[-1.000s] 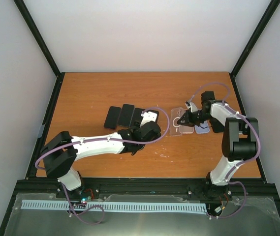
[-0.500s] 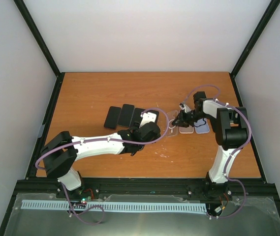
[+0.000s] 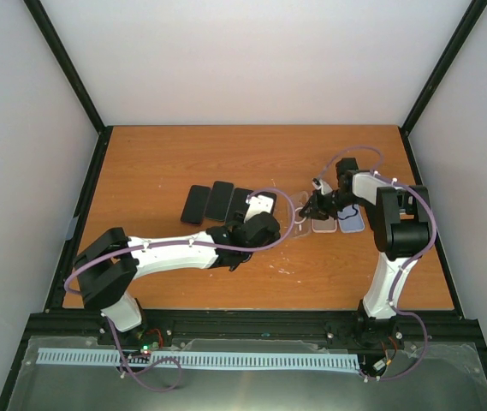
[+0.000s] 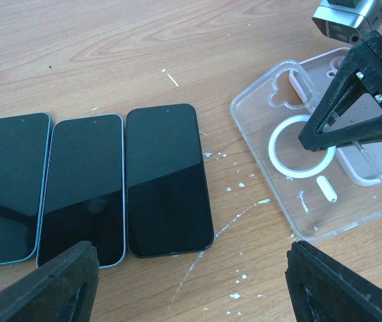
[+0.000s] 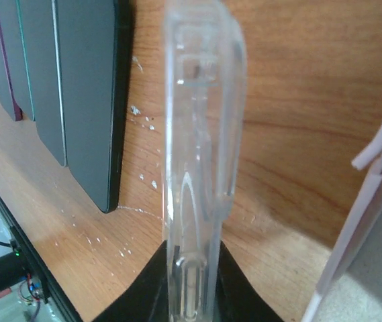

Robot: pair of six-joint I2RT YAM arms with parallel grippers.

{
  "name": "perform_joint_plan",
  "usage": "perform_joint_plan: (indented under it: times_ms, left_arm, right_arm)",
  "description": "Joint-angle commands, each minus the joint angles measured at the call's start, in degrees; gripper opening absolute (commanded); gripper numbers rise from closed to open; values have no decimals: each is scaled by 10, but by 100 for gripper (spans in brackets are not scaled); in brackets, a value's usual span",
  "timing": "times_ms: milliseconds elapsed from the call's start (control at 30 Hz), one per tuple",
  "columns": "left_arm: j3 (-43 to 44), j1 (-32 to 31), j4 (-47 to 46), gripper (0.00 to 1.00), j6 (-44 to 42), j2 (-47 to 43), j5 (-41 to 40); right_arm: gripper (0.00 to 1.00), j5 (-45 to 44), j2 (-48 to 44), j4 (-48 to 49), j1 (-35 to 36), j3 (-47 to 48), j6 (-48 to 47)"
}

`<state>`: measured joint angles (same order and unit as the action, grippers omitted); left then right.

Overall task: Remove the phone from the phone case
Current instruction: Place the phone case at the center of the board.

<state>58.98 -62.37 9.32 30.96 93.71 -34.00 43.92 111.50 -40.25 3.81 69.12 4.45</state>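
Four dark phones lie side by side, face up, on the wooden table; they also show in the top view. An empty clear phone case with a white ring lies right of them. My right gripper is shut on that clear case, pinching its wall between both black fingers. In the left wrist view the right fingers stand over the case. My left gripper is open and empty, hovering just short of the phones, and shows in the top view.
Two more cases, pale pink and bluish, lie just right of the clear one; an edge of one shows in the right wrist view. White scratches and specks mark the wood. Black frame rails border the table.
My right arm swung its elbow in and shifted the gripper slightly left with the clear case still clamped. The left arm has barely moved.
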Motion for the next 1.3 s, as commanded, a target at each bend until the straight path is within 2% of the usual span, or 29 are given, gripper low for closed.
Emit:
perform_joint_plan:
  times_ms: [0,133,300,533,833,1100,1267]
  left_arm:
    - [23,3,-14,77,-6,4,0]
    - [22,3,-12,77,-4,2,2]
    - [22,3,-12,77,-2,4,3]
    - [20,3,-13,77,-1,6,2]
    - [24,3,-14,77,-12,5,-4]
    - [27,6,-8,77,-36,-7,-19]
    - [21,22,9,78,-52,-25,-14]
  right_arm:
    - [12,-3,9,18,4,23,12]
    - [8,11,12,36,5,22,29]
    - [9,8,19,37,5,24,29]
    - [21,-12,-1,28,5,10,18]
    - [44,-90,-76,-18,5,-4,-24]
    - [45,-127,-146,-52,4,-12,-59]
    - [45,-130,-223,-35,3,-32,-84]
